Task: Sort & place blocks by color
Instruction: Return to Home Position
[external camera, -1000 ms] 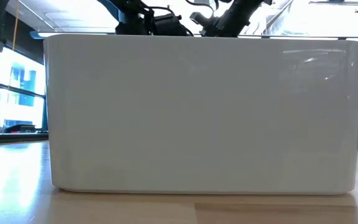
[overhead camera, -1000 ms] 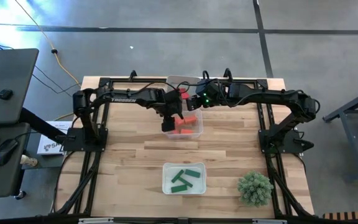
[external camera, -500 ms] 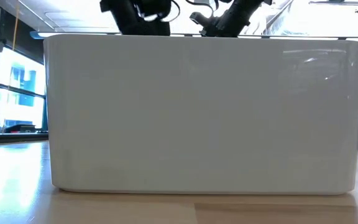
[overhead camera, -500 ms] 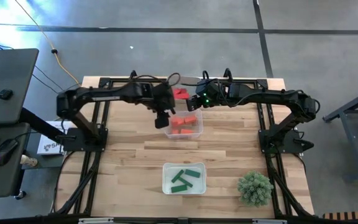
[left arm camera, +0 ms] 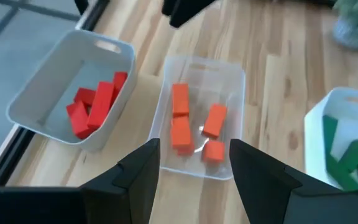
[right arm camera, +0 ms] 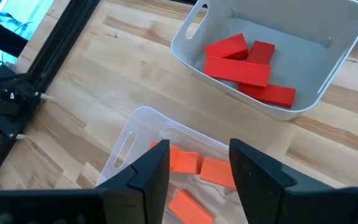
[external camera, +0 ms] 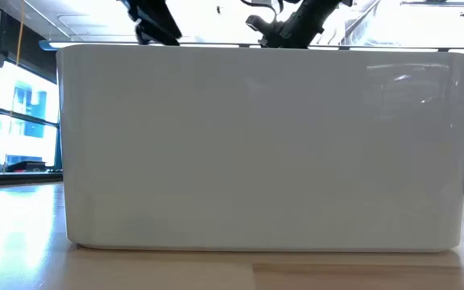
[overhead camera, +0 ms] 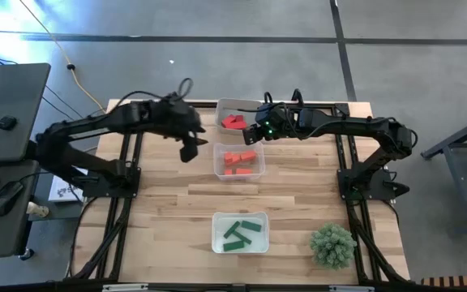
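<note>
Sorting looks done — crimson blocks [overhead camera: 233,122] in the grey bin [overhead camera: 237,103], orange blocks [overhead camera: 239,160] in the clear tray [overhead camera: 216,166], green blocks [overhead camera: 242,233] in the white bin [overhead camera: 215,235] — with the left gripper [overhead camera: 188,152] and right gripper [overhead camera: 248,138] open, empty, near the tray, only homing left.

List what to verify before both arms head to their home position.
1. Left gripper empty, fingers open: ok.
2. Right gripper empty, fingers open: ok.
3. Orange blocks all inside the clear bin: ok.
4. Crimson blocks in the back bin, green blocks in the front bin: ok.
5. Loose blocks on the table: none in the high view: ok.
6. Right gripper high enough above the bin rims: ok.
</note>
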### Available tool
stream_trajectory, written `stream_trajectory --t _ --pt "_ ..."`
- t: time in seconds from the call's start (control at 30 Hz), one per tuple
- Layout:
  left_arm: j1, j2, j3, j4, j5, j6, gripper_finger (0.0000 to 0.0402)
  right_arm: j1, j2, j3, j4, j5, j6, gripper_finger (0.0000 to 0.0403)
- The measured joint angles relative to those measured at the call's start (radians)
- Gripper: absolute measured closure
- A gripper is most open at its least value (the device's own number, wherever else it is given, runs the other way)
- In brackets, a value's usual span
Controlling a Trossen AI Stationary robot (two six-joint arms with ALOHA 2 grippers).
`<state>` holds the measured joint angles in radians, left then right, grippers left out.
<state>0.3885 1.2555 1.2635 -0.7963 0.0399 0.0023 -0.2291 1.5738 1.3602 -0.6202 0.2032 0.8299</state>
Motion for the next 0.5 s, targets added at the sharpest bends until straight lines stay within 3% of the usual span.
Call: stream_trajectory --t 0.5 --pt "0.000 -0.448 -0.359 0.156 -0.007 -0.170 0.0218 0.000 0.000 0.000 0.000 0.000 0.000 0.0247"
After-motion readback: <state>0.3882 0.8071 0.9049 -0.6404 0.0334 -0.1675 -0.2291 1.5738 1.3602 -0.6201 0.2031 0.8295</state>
